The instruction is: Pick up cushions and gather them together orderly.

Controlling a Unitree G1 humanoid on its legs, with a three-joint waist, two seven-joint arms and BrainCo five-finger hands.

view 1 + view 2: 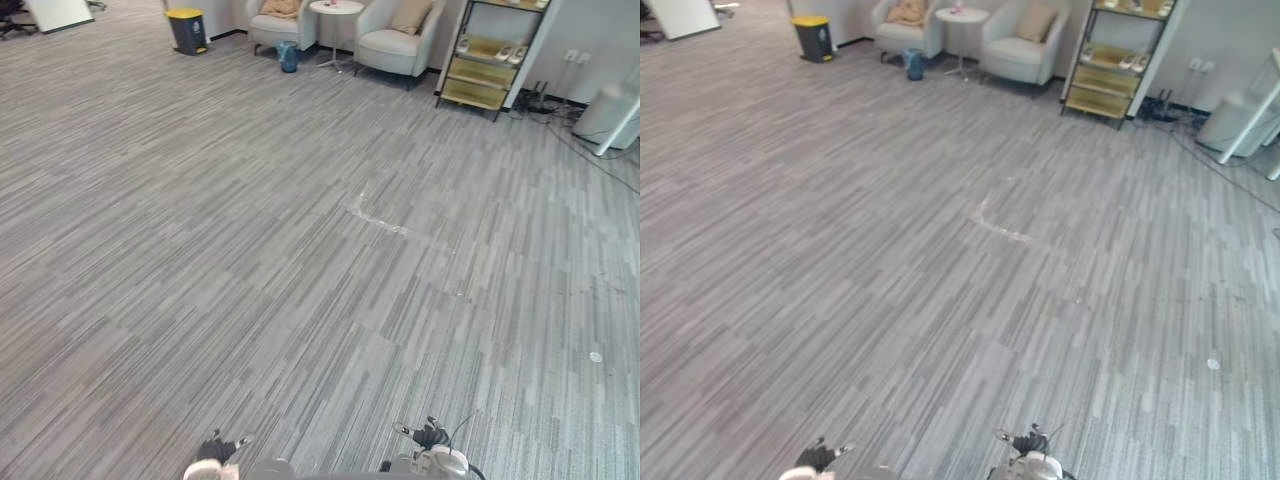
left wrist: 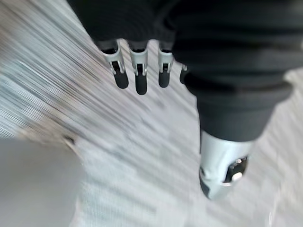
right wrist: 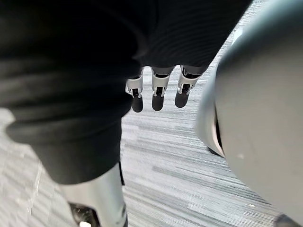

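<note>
Two tan cushions sit on the pale armchairs [image 1: 385, 45] at the far wall: the left cushion [image 1: 281, 8] and the right cushion [image 1: 410, 15]. Both lie well apart from the left hand [image 2: 140, 78] and the right hand [image 3: 158, 92], whose fingers hang straight and empty above the grey carpet [image 1: 300, 250].

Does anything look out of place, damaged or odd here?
A pale streaky mark mars the grey carpet mid-floor, like a scuff or residue, and a small white speck lies further right. The tan cushions sit in the armchairs.
</note>
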